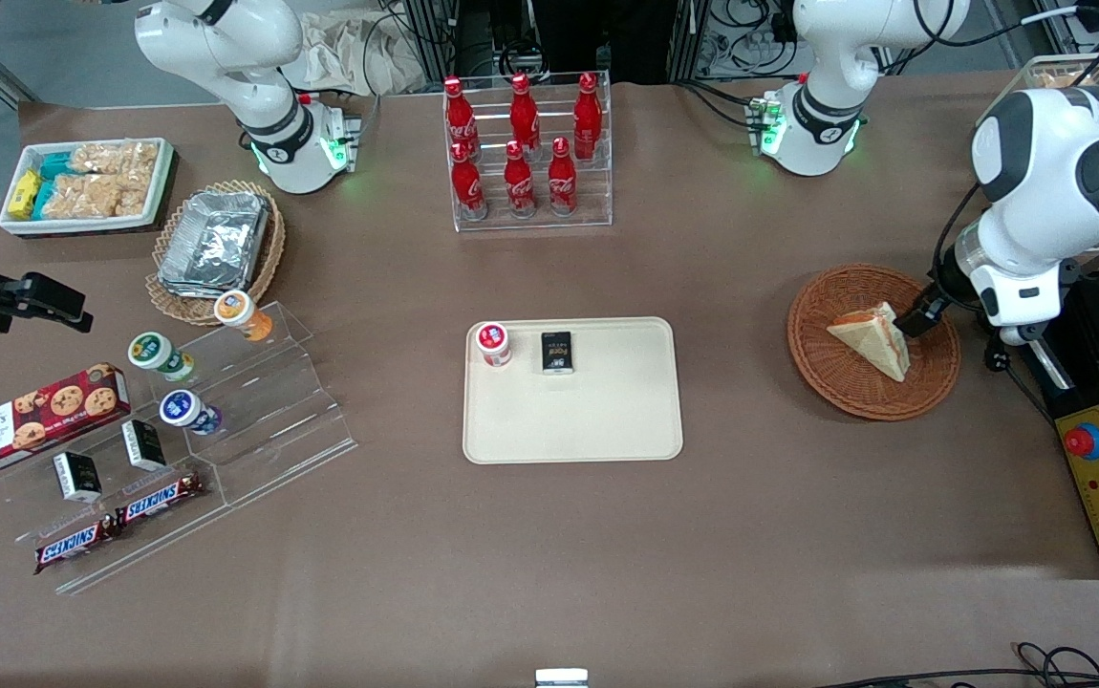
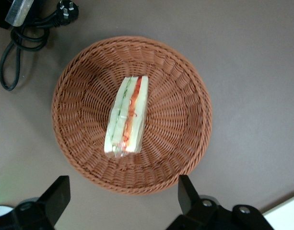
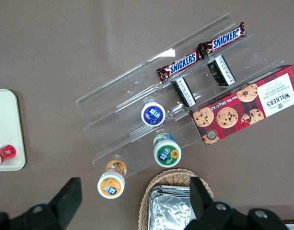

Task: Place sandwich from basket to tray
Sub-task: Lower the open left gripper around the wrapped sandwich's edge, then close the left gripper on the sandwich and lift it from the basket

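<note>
Sandwich (image 2: pixel 126 116): stands in the middle of the basket, resting on one edge with its filling edge up, red-orange and green layers showing between the white slices; nothing touches it.
Basket (image 1: pixel 846 382): round reddish-brown wicker, sitting on the brown surface (image 1: pixel 549 535) toward the working arm's end, at about 3 o'clock from the tray and well apart from it.
Gripper (image 2: pixel 123 194): hovers above the basket, its two black fingers (image 2: pixel 55 196) spread wide and clear of the sandwich, holding nothing; in the front view its dark tip sits over the basket's rim at roughly 2 o'clock from the sandwich.
Tray (image 1: pixel 607 420): beige-cream, rounded corners, at the centre of the surface; most of it is bare.
On the tray: a small red-lidded cup (image 1: pixel 493 343) and a small black packet (image 1: pixel 556 353), side by side along the tray's edge farther from the front camera.
Bottle rack (image 1: pixel 530 143): clear stand of red bottles at 12 o'clock from the tray.
</note>
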Available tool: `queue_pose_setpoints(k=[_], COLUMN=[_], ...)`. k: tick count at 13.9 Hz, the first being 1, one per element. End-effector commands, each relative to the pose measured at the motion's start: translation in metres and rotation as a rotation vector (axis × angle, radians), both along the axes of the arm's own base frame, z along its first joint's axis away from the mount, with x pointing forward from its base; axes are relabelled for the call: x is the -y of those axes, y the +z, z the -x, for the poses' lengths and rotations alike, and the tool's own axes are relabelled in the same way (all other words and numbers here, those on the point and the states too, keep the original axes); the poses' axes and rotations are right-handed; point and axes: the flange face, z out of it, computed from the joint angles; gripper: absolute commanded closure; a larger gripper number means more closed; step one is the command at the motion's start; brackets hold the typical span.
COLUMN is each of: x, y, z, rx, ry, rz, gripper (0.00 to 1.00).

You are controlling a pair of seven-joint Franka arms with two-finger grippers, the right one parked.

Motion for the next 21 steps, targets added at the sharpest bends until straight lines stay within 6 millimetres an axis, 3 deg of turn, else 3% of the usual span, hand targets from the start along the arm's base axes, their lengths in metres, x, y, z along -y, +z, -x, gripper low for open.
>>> queue_pose_setpoints(k=[1,4,7,12,16,21], x=[-0.005,-0.004,-0.024,-0.024,-0.023,-0.013], y=[-0.026,-0.057,-0.078,-0.11,-0.125,-0.168], z=[0.018,0.027,0.037,0.046,0.045,0.042], rx=[0.061,0.076,0.084,0.086,0.087,0.067], ry=[0.047,0.067,0.112,0.124,0.147,0.227], rz=[-0.013,-0.009,-0.003,-0.003,-0.002,-0.018], gripper=[0.0,0.0,0.0,0.0,0.0,0.0])
